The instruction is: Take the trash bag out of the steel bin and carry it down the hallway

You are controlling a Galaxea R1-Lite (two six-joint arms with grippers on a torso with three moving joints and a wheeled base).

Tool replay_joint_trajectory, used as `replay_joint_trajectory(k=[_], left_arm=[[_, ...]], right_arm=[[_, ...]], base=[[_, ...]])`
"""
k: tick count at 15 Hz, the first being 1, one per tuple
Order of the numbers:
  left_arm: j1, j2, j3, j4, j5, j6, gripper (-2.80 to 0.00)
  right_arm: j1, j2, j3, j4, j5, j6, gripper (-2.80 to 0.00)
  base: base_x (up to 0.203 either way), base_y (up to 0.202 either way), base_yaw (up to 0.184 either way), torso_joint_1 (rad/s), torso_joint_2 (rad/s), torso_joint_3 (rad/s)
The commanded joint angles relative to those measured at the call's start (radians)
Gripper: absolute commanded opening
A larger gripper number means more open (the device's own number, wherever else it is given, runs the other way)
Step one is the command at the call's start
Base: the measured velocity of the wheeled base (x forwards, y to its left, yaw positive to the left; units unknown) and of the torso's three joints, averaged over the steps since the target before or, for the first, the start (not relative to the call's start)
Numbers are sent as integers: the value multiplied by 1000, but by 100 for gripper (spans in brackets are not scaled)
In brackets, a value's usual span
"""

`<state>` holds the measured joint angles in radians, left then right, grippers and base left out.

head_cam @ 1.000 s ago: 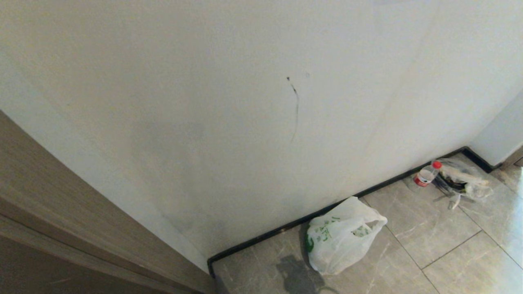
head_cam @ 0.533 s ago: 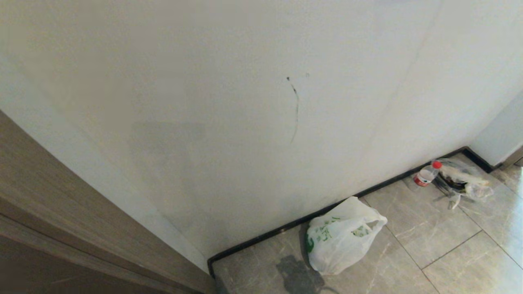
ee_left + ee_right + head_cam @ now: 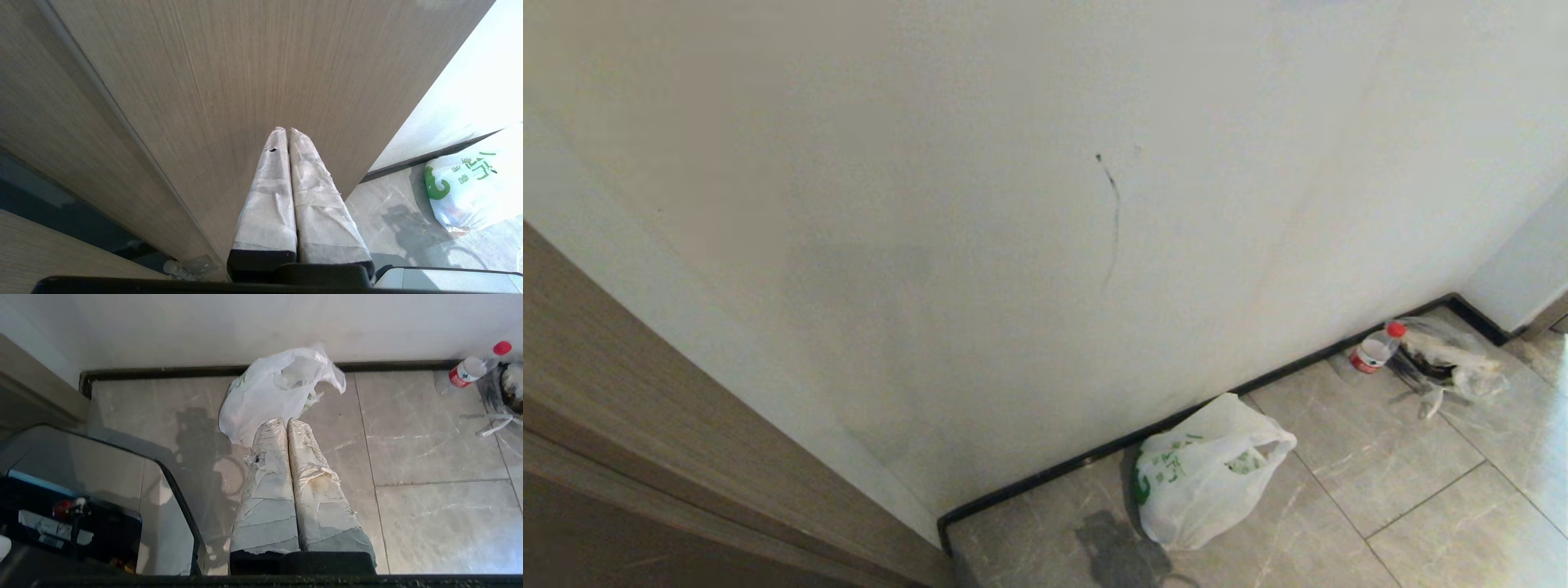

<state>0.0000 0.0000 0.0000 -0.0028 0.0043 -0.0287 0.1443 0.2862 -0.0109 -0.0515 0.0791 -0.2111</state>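
The white trash bag (image 3: pixel 1207 469) with green print lies slumped on the hallway floor (image 3: pixel 1372 457) against the dark baseboard, its handles loose. The same trash bag (image 3: pixel 278 392) shows in the right wrist view, and the trash bag (image 3: pixel 474 183) at the edge of the left wrist view. My right gripper (image 3: pixel 286 421) hangs shut and empty above the floor just short of the bag. My left gripper (image 3: pixel 284 130) is shut and empty, facing a wood-grain panel. The steel bin is out of view. Neither arm shows in the head view.
A clear bottle (image 3: pixel 1374 349) with a red cap and a see-through bag (image 3: pixel 1450 363) of dark contents lie by the baseboard to the right. A wood-grain door or panel (image 3: pixel 645 425) stands on the left. My base edge (image 3: pixel 102 490) is close by.
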Motion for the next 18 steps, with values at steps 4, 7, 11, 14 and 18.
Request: replay_joint_trajectory(k=[4, 7, 11, 14, 18], left_arm=[[0, 0, 2, 0, 0, 0, -280], [0, 0, 2, 0, 0, 0, -280], [0, 0, 2, 0, 0, 0, -280], [0, 0, 2, 0, 0, 0, -280], [0, 0, 2, 0, 0, 0, -280]], right_arm=[[0, 2, 5, -13, -3, 2, -280], [0, 2, 49, -150, -27, 52, -280], [-17, 3, 51, -122, -84, 142, -280], [-158, -59, 51, -101, -60, 118, -280], [-146, -259, 51, -69, -56, 121, -280]], base=[[0, 0, 0, 0, 0, 0], [0, 0, 0, 0, 0, 0], [0, 0, 0, 0, 0, 0], [0, 0, 0, 0, 0, 0], [0, 0, 0, 0, 0, 0]])
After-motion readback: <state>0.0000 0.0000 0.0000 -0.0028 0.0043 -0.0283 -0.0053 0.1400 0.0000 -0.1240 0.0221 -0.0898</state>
